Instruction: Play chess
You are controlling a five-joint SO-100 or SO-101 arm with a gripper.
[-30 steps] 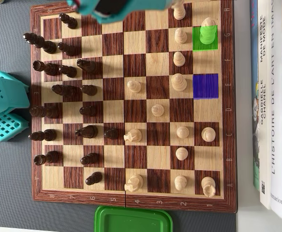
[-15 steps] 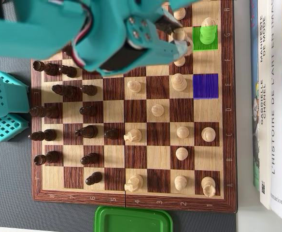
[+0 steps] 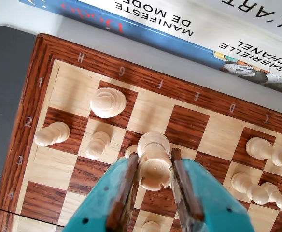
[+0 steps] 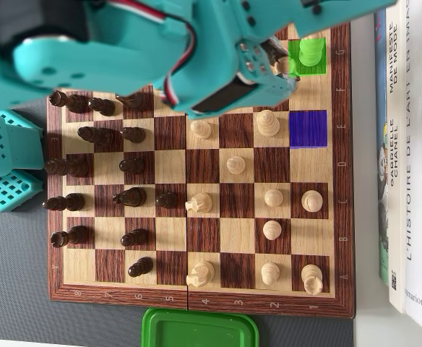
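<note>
1. One white piece clamped between the fingers of the teal gripper in the wrist view; looks like a rook by its notched top, held over the F file near row 2. Lifted clear of the board.
2. Judged as mid-move: piece gripped, not yet set down. Likely target the blue-tinted square on the overhead view, empty for now. Green-tinted square nearby with a white piece on it; purpose of the two tints unclear.
3. Just beside the gripper, a small white pawn and another one toward the H side; a bigger round-topped white piece on G1. More white pawns off to the right of the wrist view.
4. Well apart, dark pieces crowded on the far ranks, several already advanced, so a game well under way.
5. Possible obstacles: close neighbours on adjacent squares, easy to knock when lowering.
6. Around the chessboard: books along one edge, a green lid at another, grey tabletop beneath.
</note>
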